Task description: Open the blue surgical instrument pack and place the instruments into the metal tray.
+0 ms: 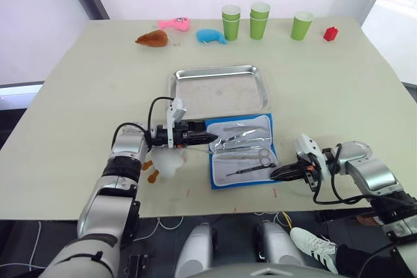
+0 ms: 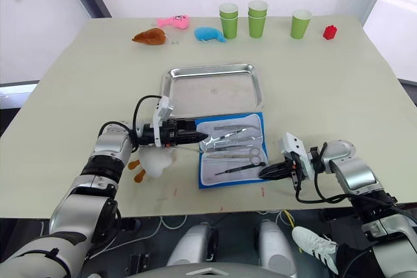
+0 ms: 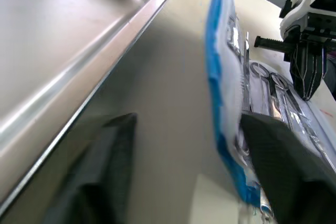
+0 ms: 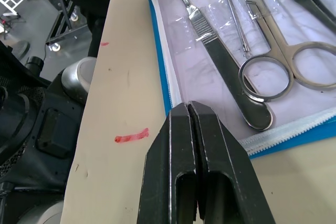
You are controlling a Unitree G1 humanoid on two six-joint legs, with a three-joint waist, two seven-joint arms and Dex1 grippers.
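blue surgical instrument pack [image 1: 242, 150]: lay opened flat on the table [image 1: 78, 96], whitish lining up with a blue border, just in front of the metal tray [image 1: 220, 89] and apart from it.

instruments [image 1: 247, 154]: thin silver tools lay in the pack's clear sleeves; ring-handled scissors [image 4: 286, 59], a flat-handled tool [image 4: 220, 61] and a thin probe could be told apart.

metal tray: shallow, shiny, sat behind the pack toward the table's middle, with no instruments in it.

left gripper [image 1: 210, 138]: lay at the pack's left edge; its fingers [image 3: 278, 156] stood spread, one over the pack's border, the other on the tray side.

right gripper [image 1: 277, 173]: pointed at the pack's near right corner, its fingertips over it; its fingers [image 4: 197, 166] were pressed together with nothing between them.

white plush toy [image 1: 168, 164]: lay left of the pack, under the left arm.

behind the tray, along the table's far edge: brown toy [image 1: 153, 39], pink toy [image 1: 174, 24], small blue plush toy [image 1: 211, 36], green cups [image 1: 258, 20], small red object [image 1: 331, 33].
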